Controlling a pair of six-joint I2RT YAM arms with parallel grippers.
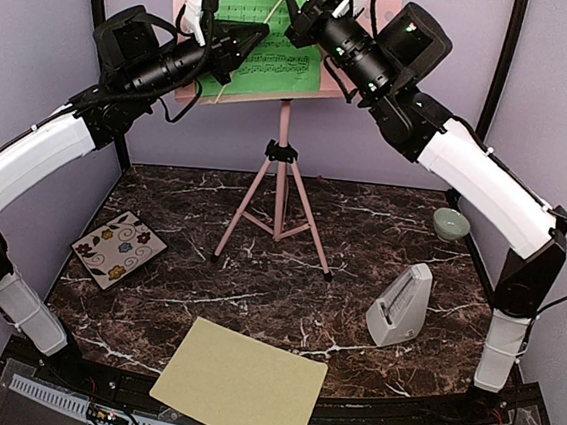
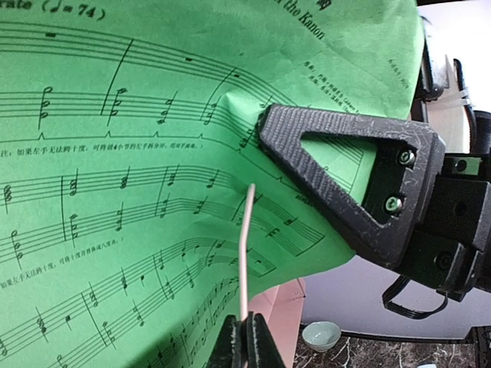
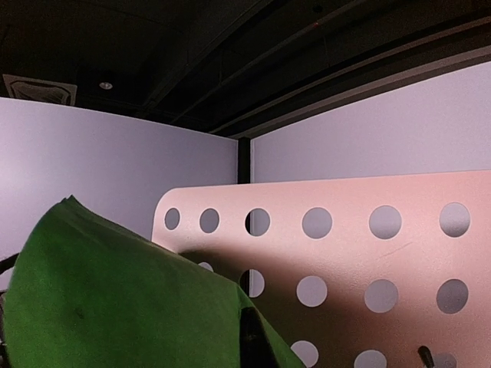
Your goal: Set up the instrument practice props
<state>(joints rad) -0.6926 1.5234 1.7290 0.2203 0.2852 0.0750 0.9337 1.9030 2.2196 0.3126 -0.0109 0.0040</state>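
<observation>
Left jaws: closing fully partway along a thin white wire (image 2: 244,253) at the bottom middle of the left wrist view. By my reading they are holding this page-keeper out from the paper so that the paper can sit behind it.
Right jaws: pinching shut on the right part of the green sheet (image 2: 153,153). One of the pair is lying ribbed and triangular across the paper at centre right of that view, with the paper creasing at its tip. The other is hidden behind the paper.
Green sheet: leaning on the desk (image 3: 399,261) at the top centre of the overhead view. It is bulging forward rather than lying flat, so it looks only partly seated.
Stand (image 1: 283,147): standing upright on its tripod legs at the upper middle of the tabletop (image 1: 361,240).
Yellow sheet (image 1: 240,381): lying flat at the lower middle, probably waiting its turn.
Metronome (image 1: 400,306): standing upright at the lower right, well apart from the stand.
Tile (image 1: 117,249), bowl (image 1: 450,225): sitting at the left and right, untouched.
Risk: the creased paper may be tearing or slipping if pulled harder.
</observation>
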